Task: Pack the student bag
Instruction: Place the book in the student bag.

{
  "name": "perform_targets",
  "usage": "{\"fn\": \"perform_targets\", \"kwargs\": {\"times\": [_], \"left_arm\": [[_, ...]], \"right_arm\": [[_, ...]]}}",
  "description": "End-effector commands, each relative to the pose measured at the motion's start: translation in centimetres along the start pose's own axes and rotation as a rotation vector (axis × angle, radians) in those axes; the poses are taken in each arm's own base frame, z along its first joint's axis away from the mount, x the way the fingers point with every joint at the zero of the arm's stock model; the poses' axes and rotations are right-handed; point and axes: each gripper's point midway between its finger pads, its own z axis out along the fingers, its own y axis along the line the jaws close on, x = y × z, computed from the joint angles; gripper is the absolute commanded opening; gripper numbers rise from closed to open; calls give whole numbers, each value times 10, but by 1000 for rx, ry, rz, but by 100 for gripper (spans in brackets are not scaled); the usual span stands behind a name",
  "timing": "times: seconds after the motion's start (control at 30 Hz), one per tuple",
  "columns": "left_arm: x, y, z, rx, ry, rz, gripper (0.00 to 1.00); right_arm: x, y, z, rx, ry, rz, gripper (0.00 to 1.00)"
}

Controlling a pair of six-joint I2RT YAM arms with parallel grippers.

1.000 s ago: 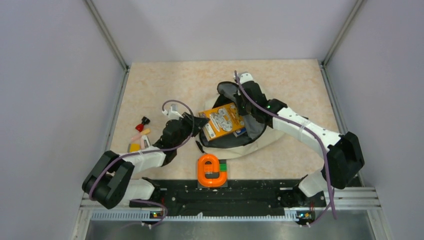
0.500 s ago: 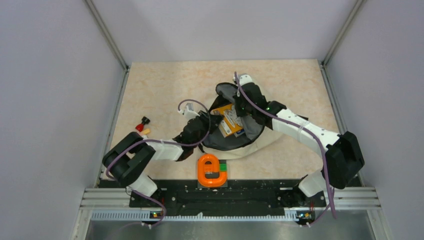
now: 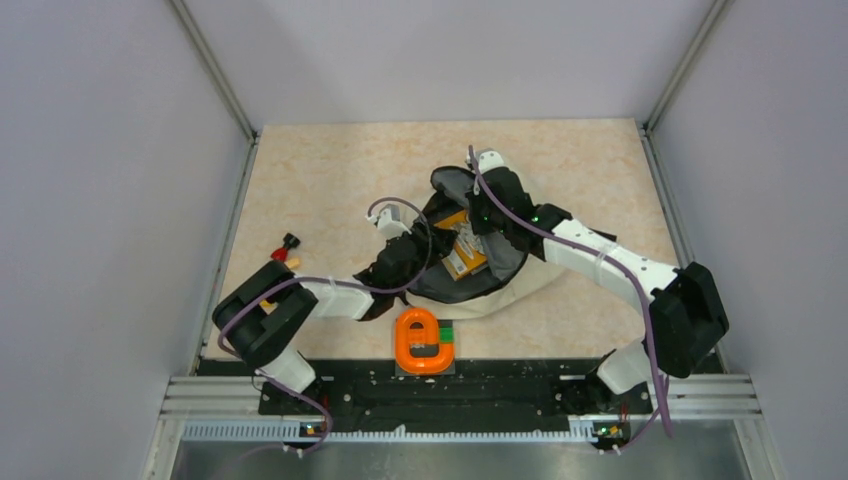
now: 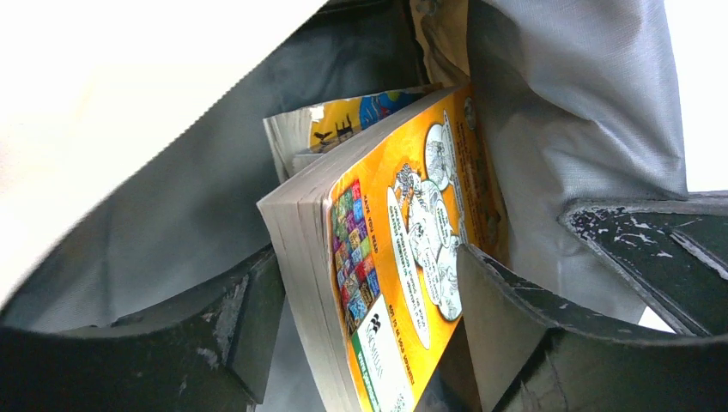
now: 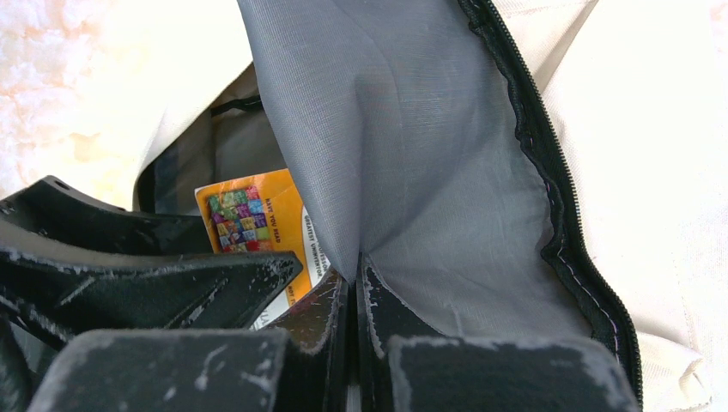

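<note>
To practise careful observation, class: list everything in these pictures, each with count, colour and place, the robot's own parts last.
student bag: one, beige with grey lining, mid-table, open
thick book: one, orange, inside the bag
second book: one, yellow and blue, in the bag behind the orange one
ring-shaped thing: one, orange, table's near edge
small block: one, green, beside the ring
small red item: one, red and black, table's left side
small peach item: one, peach, just beside the red one
table: one, beige marbled, under everything
left tool: one, black, open around the orange book
right tool: one, black, shut on the bag's grey lining
</note>
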Motion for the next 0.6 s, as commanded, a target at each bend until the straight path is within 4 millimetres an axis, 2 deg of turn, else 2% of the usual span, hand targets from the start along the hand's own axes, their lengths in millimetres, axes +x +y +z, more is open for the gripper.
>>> {"fn": "perform_targets", "kwargs": {"times": [0.0,0.17,0.27,0.4,0.5,0.57], "left_arm": [[-14,0,-15,-37,-10,123,80],[-2,12,-29,-44,52,117,82],[8,13,-32,-44,111,114,79],[19,9,-32,-28,164,90,64],[24,-1,-31,26,178,58,41],[25,-10,-26,51,187,53,36]], "right_arm": [[-41,17,-14,-86,-142,40,0],[-41,16,-15,-83,-142,41,0],[-41,15,-14,-79,-141,37,0],[-40,16,-13,-78,-136,36,0],[-40,16,-13,-77,-135,35,0],[-40,16,-12,-77,-133,33,0]]}}
